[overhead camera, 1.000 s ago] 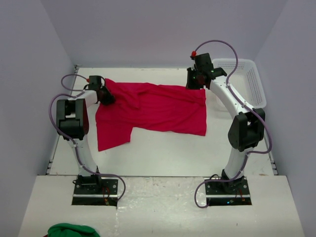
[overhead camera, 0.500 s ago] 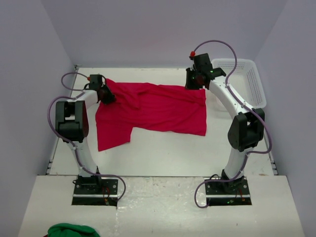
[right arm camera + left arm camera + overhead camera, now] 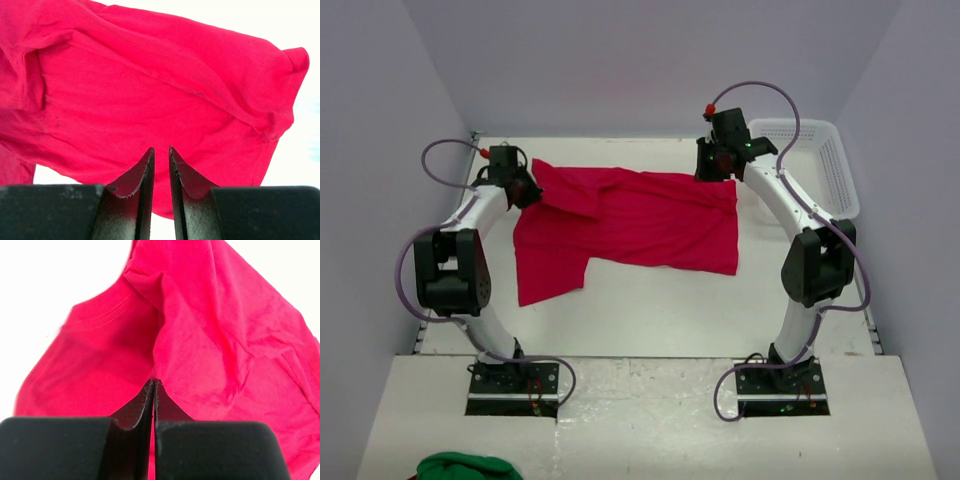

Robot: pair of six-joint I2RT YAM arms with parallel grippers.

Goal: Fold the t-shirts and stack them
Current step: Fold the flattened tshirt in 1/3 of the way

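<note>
The shirt (image 3: 640, 220), lying partly folded on the tabletop (image 3: 660, 300), is being pinched at its far-left corner by the clenched left fingers (image 3: 145, 400). Whether the narrowly parted right fingers (image 3: 142, 170) are grasping it cannot be told. The rest of the folding and the stacking remain.

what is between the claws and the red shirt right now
Nothing visible. The left claw is shut on the t-shirt at its far left corner; the right claw sits right at the far right edge, grip unclear.

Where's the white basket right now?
In the top view, the white basket sits at the table's far right corner, just right of the right gripper and the red t-shirt.
</note>
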